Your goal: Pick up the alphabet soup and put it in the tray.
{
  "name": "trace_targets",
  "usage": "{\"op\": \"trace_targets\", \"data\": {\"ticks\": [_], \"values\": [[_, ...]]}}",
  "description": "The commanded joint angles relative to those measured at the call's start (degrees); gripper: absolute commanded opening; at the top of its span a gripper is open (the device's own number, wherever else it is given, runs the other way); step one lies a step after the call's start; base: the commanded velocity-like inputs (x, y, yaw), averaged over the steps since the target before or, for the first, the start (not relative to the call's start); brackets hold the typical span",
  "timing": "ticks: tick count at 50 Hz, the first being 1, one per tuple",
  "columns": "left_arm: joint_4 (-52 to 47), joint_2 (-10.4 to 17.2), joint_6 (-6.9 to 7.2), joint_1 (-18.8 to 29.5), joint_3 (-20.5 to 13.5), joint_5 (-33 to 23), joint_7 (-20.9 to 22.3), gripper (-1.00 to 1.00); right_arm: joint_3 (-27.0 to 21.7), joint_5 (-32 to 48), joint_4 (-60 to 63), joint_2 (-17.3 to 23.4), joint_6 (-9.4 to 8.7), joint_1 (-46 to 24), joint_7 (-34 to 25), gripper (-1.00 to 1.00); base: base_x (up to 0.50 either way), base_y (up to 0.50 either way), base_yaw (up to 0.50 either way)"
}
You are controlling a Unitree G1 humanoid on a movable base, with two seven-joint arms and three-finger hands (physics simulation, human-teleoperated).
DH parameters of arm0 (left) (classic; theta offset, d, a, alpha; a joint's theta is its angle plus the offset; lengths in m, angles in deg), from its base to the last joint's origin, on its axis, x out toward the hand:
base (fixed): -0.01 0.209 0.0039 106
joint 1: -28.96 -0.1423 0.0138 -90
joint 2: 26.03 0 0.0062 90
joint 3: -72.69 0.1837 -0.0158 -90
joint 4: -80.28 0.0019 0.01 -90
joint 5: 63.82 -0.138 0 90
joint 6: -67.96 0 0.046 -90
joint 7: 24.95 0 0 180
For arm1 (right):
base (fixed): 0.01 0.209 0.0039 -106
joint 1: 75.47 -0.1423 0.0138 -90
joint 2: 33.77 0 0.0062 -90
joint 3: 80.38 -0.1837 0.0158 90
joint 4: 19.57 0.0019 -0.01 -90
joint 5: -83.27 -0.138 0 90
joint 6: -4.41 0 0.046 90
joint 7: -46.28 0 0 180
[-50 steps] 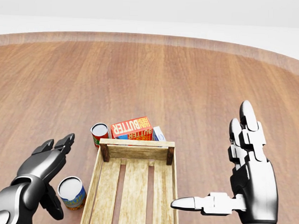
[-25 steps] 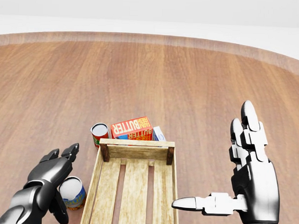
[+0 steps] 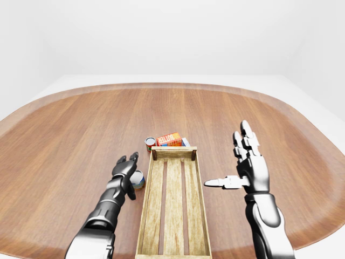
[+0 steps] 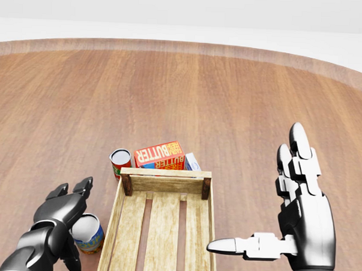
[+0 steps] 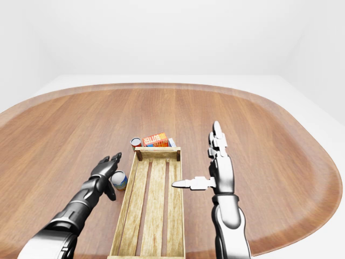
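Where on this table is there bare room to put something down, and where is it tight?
The tray holds nothing on its slats. Bare wood stretches above the butter box and either side of the right hand. It is tight at the tray's left wall, where the left hand stands by the blue can, and near the red can.

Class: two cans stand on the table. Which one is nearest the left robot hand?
The blue-labelled can, beside the tray's left wall, right by the left robot hand. The red can stands past the tray's top end.

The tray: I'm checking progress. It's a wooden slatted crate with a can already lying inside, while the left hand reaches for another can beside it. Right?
Not quite. The tray is empty in the head view. Both cans stand outside it: one near its far-left corner, one by the left hand.
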Motion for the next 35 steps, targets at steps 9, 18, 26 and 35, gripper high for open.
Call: {"op": "trace_targets", "data": {"ticks": [9,18,26,35], "values": [[7.7,-0.2,-2.01,4.0,0.2,2.8,-2.1,1.0,0.3,0.1,-1.1,0.1,0.0,-0.5,0.2,1.0,0.0,0.0,0.0],[11.0,-0.9,-3.67,5.1,0.1,5.0,-2.6,-1.0,0.1,-0.1,-1.0,0.1,0.0,-0.6,0.1,1.0,0.0,0.0,0.0],[10.8,-1.0,-4.59,4.9,0.2,5.8,-2.4,-1.0,0.3,0.0,-1.0,0.1,0.0,-0.7,0.2,1.0,0.0,0.0,0.0],[7.7,-0.1,-3.3,3.5,0.3,5.4,-2.8,-1.0,0.4,0.1,-0.9,0.1,0.0,-0.6,0.2,1.0,0.0,0.0,0.0]]}}
